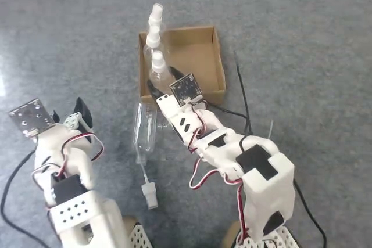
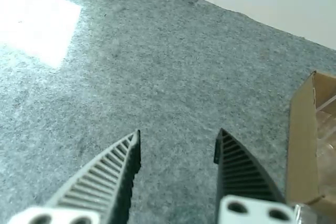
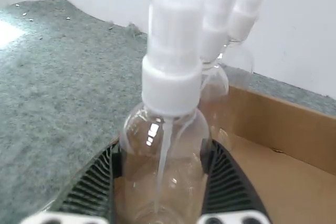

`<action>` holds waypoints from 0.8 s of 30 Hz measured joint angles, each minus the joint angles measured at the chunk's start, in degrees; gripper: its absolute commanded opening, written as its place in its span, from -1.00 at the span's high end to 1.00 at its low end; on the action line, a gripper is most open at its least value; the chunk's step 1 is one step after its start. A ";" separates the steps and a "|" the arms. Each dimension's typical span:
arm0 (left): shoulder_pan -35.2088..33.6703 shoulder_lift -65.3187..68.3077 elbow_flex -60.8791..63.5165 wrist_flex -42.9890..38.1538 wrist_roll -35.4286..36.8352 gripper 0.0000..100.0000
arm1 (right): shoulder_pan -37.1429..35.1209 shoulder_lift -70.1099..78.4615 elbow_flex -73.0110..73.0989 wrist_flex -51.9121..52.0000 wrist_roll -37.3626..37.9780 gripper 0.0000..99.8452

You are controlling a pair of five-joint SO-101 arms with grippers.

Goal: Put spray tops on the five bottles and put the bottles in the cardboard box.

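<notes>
The right hand [image 3: 163,153] is closed on a clear spray bottle [image 3: 164,145], one ribbed finger pressed against each side of its round body. The bottle stands upright with its white spray top [image 3: 172,72] on. The bottom of the bottle is cut off in the right wrist view, so whether it rests on the box floor cannot be told. In the high view this hand [image 1: 164,82] sits at the near left corner of the cardboard box [image 1: 220,56], and it hides only the lower end of the bottle's body. Just behind the held bottle, along the box's left wall, two more capped bottles [image 3: 214,72] [image 3: 239,51] stand in a row, their tops blurred.

The left hand [image 2: 178,135] is partly open and holds nothing, above the bare grey desk [image 2: 157,66], well apart from the box.

Between the arms an uncapped bottle [image 1: 144,127] lies on its side. A loose spray top [image 1: 150,193] lies near its neck; whether its tube enters the neck cannot be made out.
</notes>
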 measured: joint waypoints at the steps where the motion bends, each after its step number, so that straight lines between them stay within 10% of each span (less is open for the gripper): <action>1: 0.00 0.00 0.00 0.00 0.00 0.56 | -0.18 0.09 -0.18 0.00 0.00 0.97; 24: 0.00 0.00 0.00 0.00 0.00 0.56 | -2.37 0.53 -0.53 0.09 0.00 0.67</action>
